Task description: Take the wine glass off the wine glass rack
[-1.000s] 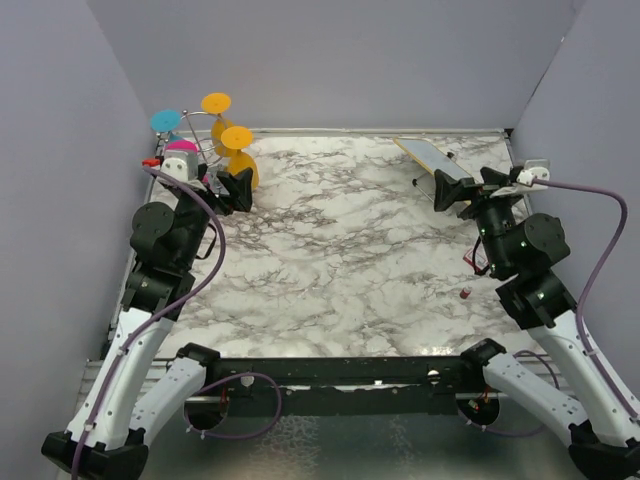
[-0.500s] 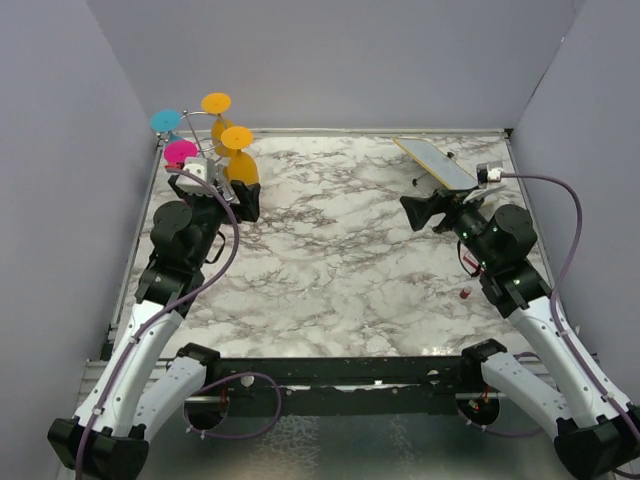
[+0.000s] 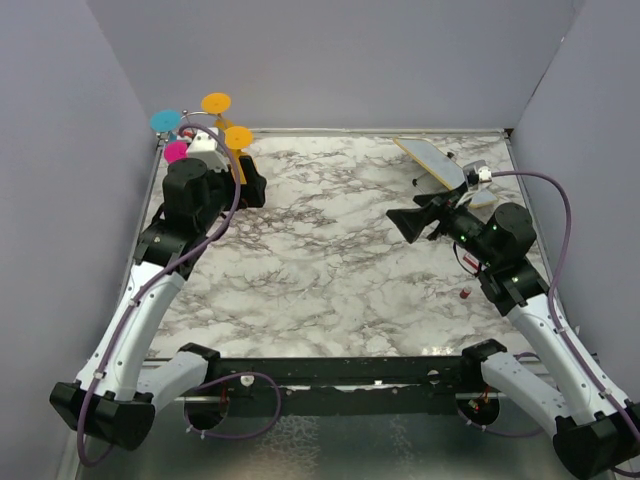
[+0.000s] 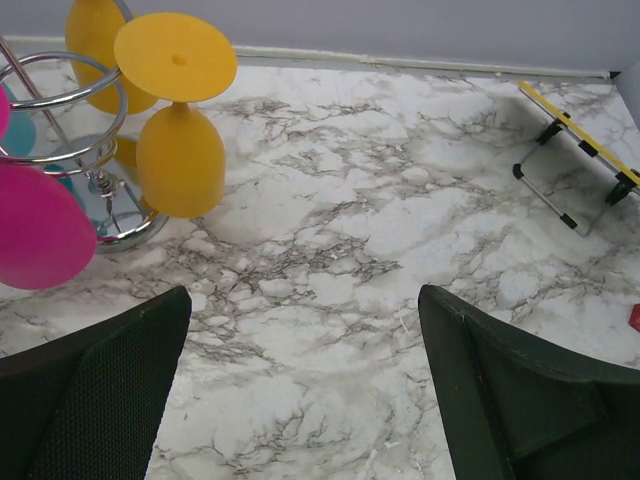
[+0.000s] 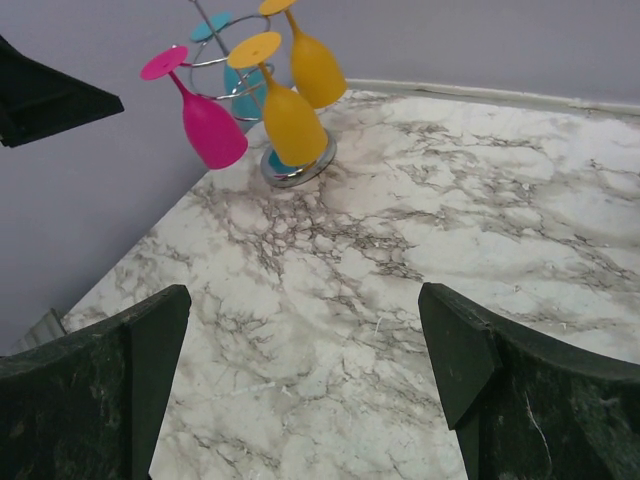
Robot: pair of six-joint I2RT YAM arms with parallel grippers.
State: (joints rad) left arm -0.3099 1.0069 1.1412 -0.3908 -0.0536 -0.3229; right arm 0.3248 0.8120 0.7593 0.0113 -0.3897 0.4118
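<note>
Both pairs of dark jaws stand wide apart, holding nothing: left gripper, right gripper. Beneath them lies a white tabletop veined grey like marble. Just ahead-left of the left jaws stands the wine glass rack, thin silver wire on a shiny round base. Four smooth opaque glasses hang upside down from it: two orange glasses, one pink glass, one teal glass.

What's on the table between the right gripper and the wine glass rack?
Nothing. The right wrist view shows only bare marble table from the open right gripper to the wine glass rack.
</note>
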